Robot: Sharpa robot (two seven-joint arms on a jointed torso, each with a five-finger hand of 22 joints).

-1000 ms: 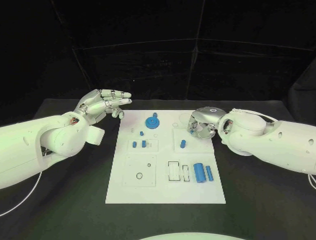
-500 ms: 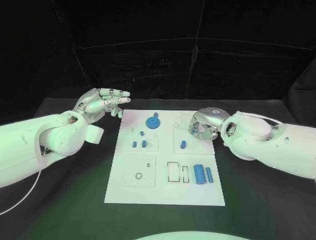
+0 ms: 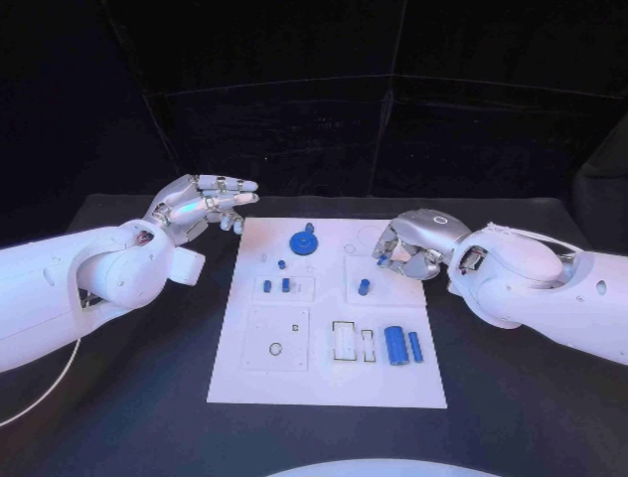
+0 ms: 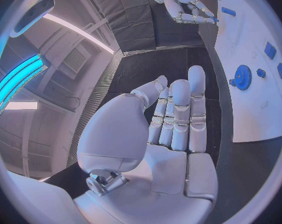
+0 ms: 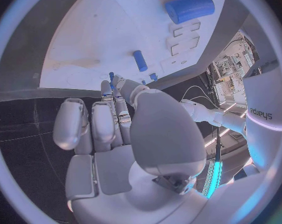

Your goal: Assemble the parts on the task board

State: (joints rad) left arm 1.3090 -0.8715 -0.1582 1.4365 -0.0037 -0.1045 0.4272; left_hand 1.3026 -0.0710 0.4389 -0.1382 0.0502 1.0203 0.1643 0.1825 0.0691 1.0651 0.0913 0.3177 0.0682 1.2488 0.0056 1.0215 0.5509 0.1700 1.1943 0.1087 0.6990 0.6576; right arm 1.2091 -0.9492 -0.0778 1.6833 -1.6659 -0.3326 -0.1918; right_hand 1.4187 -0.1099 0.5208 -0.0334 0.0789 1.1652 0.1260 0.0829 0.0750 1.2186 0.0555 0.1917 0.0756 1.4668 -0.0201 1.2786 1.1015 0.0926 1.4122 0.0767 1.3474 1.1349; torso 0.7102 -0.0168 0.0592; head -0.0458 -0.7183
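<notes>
Hands flank the task board (image 3: 257,383) as we look down on the assembly. The right hand (image 3: 407,246) hovers over the board's far right edge, and its fingertips seem to pinch a small blue part (image 5: 111,76). The left hand (image 3: 200,207) hangs off the board's far left corner with its fingers loosely apart and nothing in them.

We judge the main risk to be the pinch itself. The part is tiny and mostly hidden by the fingers, so a slight tilt could jam it at the mouth of its hole. It could also slip free and roll off the board's right edge onto the black table. A low sweep of the right hand could knock the short peg (image 3: 363,287) that sits just inboard of it. Nothing steadies the board, so a hard push might slide it.

We count one board, two hands and nine blue parts:
- one gear (image 3: 303,242) near the board's far edge, and one small part beside it;
- one thick cylinder (image 3: 394,344) toward the board's near right;
- one slim rod (image 3: 416,346) just beside the cylinder;
- four small pegs around the board's middle, the short peg among them;
- the one held part.
</notes>
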